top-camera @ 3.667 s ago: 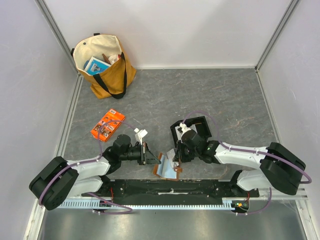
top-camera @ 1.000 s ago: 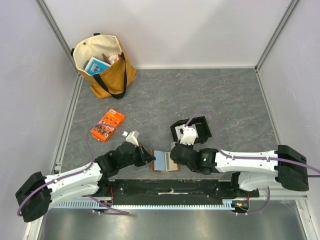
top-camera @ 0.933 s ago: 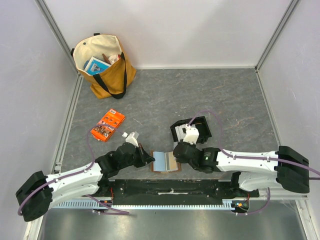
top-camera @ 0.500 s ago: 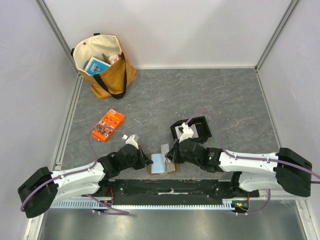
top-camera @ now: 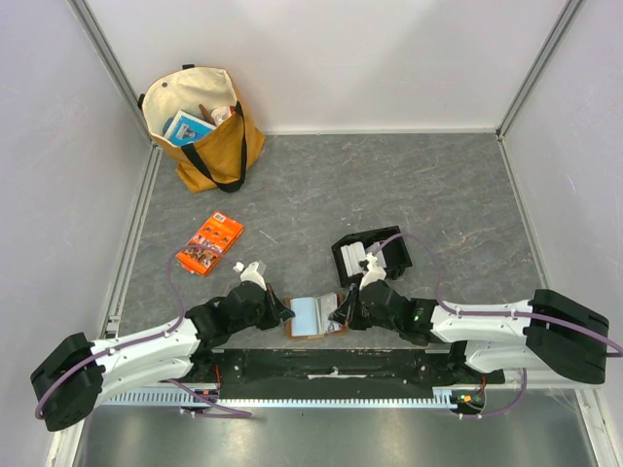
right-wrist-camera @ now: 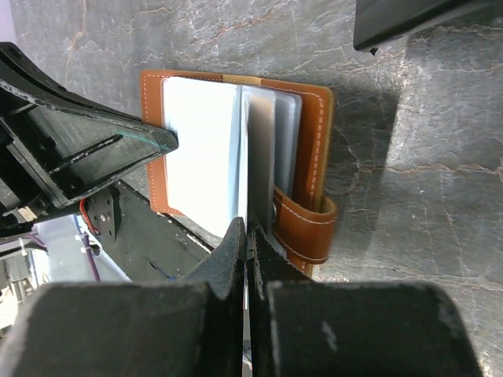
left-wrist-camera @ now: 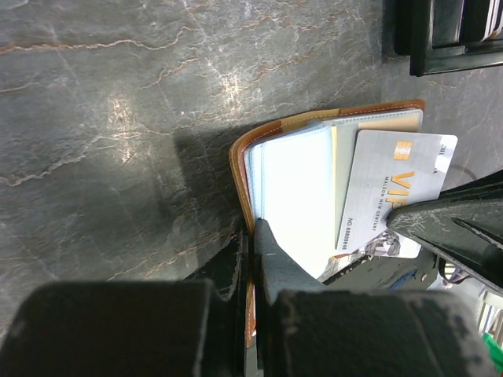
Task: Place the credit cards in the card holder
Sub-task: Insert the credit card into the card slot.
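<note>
Desk (top-camera: 389,185): card holder (top-camera: 313,316) lies open at the near edge.
Left claw (top-camera: 284,313): clamped on its left edge.
Right claw (top-camera: 343,311): clamped on one card.
Credit card (left-wrist-camera: 397,192): lowered since a moment ago onto the sleeves (left-wrist-camera: 295,188); insertion likely underway.

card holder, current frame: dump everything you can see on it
The card holder is a small tan-brown leather-look wallet with pale stitching, lying open on the grey table. Inside are pale, glossy sleeves; a clasp tab curls off one cover. The left hand pinches the other cover's edge. The right hand holds a silver VIP credit card at its pockets; how deep it sits is unclear.
</note>
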`<state>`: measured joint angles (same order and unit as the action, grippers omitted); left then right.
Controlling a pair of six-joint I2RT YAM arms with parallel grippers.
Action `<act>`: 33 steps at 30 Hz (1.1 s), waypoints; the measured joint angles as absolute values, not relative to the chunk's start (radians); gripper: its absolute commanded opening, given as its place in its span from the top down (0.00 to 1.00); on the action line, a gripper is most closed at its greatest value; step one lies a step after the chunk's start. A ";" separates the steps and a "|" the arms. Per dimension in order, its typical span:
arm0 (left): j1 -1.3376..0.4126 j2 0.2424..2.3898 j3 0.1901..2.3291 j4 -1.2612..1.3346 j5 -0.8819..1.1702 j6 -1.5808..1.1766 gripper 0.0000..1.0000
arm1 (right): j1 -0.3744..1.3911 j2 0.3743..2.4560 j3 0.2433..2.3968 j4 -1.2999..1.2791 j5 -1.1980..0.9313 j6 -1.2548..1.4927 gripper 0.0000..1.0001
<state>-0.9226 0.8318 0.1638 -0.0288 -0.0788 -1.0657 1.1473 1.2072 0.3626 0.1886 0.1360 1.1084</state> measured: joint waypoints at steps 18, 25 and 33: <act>-0.923 0.808 0.154 -0.060 -0.103 -1.060 0.80 | 1.089 1.350 0.327 0.421 0.007 1.171 1.00; -0.923 0.796 0.148 -0.069 -0.106 -1.060 0.98 | 1.068 1.396 0.314 0.509 -0.051 1.187 1.00; -0.922 0.811 0.151 -0.073 -0.134 -1.060 0.52 | 1.049 1.461 0.312 0.622 -0.080 1.187 1.00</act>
